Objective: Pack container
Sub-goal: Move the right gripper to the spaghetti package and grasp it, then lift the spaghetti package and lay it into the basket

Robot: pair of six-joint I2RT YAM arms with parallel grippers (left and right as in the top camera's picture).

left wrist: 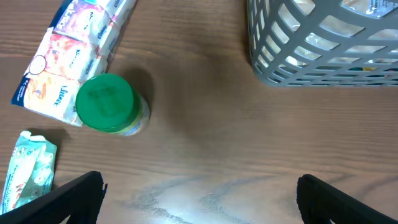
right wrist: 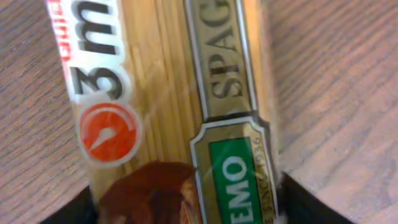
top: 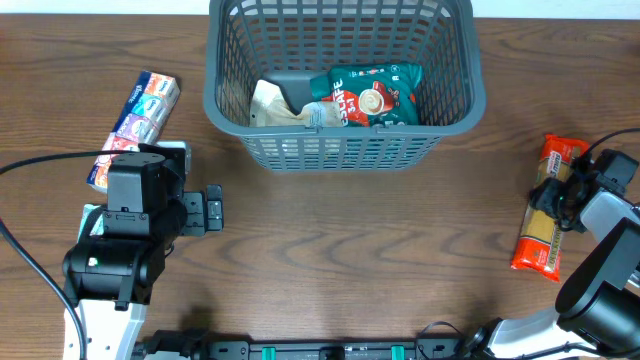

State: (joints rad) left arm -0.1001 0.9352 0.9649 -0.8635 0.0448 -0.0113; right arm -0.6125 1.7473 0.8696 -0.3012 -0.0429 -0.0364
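Note:
The container [top: 345, 140], a dark grey lattice basket, stands at the back centre, and its corner shows in the left wrist view [left wrist: 311, 59]. It holds a teal coffee bag [top: 375, 95] and a beige packet [top: 272, 105]. My right gripper [top: 565, 188] is on a spaghetti packet [top: 545, 225] lying at the right. In the right wrist view its fingers [right wrist: 186, 202] press both sides of the packet [right wrist: 174, 93]. My left gripper [top: 210, 210] is open and empty above bare table [left wrist: 199, 199].
A green-lidded jar [left wrist: 107, 103] stands left of the basket, hidden under my left arm in the overhead view. A long multicoloured pack [top: 135, 115] lies behind it [left wrist: 71, 56]. A small teal packet [left wrist: 28, 168] lies at the near left.

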